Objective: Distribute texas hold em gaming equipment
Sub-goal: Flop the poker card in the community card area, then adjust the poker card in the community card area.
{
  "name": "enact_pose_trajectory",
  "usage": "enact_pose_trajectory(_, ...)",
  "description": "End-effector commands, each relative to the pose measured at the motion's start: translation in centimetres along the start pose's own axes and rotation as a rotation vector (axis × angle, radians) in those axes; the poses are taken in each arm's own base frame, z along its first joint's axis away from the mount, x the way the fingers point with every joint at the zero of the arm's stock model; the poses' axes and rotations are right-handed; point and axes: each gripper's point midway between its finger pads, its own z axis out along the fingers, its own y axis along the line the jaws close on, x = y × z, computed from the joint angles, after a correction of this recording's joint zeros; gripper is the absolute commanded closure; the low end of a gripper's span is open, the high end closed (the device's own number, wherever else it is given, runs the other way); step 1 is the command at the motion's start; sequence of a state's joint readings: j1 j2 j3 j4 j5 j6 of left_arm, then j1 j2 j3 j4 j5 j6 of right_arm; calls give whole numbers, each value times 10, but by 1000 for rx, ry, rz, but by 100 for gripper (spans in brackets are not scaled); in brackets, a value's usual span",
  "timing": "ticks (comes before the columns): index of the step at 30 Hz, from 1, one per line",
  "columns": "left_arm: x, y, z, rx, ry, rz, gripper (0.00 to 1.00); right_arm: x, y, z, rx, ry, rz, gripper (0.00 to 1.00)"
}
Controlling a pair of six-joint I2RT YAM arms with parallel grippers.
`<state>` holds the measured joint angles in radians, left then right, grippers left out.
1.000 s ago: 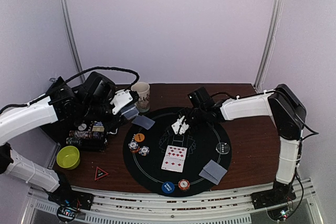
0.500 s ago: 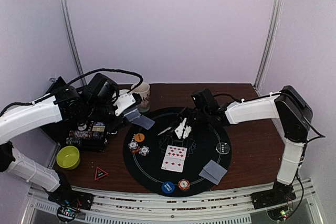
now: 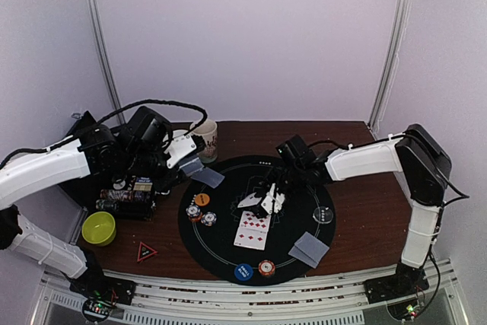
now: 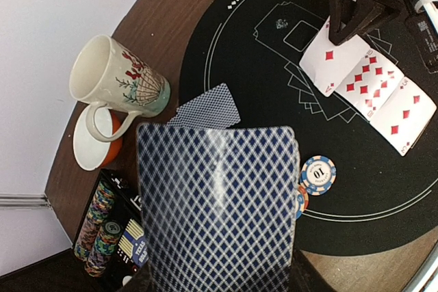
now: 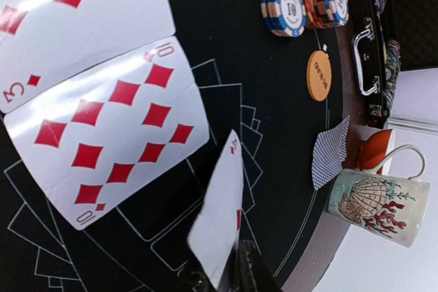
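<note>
1. On the brown wooden table point(image 3: 365, 211) lies a big round black mat point(image 3: 304, 222).
2. Mid-mat, the right gripper point(image 3: 271, 200) pinches a tilted white red-pipped card point(image 5: 220, 234) just past the far end of the row of face-up cards point(image 3: 253, 230), which runs toward the near edge.
3. Toward the far left corner, the left gripper point(image 3: 186, 159) is clamped on a blue diamond-backed card point(image 4: 219, 203), well apart from the row.

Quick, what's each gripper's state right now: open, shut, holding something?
Left gripper: shut on a blue diamond-backed playing card.
Right gripper: shut on a white red-pipped playing card.

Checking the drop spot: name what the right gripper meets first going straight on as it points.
The right gripper, holding a card, likely meets the black mat beside the ten of diamonds; depth unclear.
</note>
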<state>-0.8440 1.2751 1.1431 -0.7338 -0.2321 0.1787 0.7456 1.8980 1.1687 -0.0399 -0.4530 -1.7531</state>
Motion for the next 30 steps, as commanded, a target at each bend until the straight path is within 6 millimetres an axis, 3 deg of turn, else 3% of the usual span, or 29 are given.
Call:
enact_pose_trajectory(1,-10,8,-5,-35,-51,2,53,11,23,-4,-70,67,-2,80)
enact_pose_trajectory(5,-10,8,-6,-34,-55,3,53,25,26,-16,-49,137,-2,61)
enact_pose_trajectory(11,-13,9,-9,-37,-65,3,52,34,17,-39,22,196,39,50)
enact_pose_trajectory(13,-13,9,-11,-36,-68,0,53,29,-11,-52,152,161,172,47)
enact_pose_trajectory(14,-14,10,-11,-36,-69,-1,53,23,-34,-61,244,113,276,46)
enact_pose_trajectory(16,-13,11,-12,-40,-69,-7,53,8,-89,-84,406,-63,638,44)
enact_pose_trajectory(18,-14,11,-14,-43,-74,-15,53,13,-133,-98,470,-177,1072,44)
enact_pose_trajectory(21,-14,13,-16,-48,-79,-34,53,31,-147,-85,454,-140,1508,55)
enact_pose_trajectory(24,-15,12,-17,-43,-83,-41,53,29,-133,-63,412,-134,1754,62)
enact_pose_trajectory(27,-15,14,-16,-48,-76,-40,53,24,-120,-39,354,-147,1970,75)
enact_pose_trajectory(30,-18,14,-17,-45,-82,-44,53,17,-98,-6,280,1,2062,84)
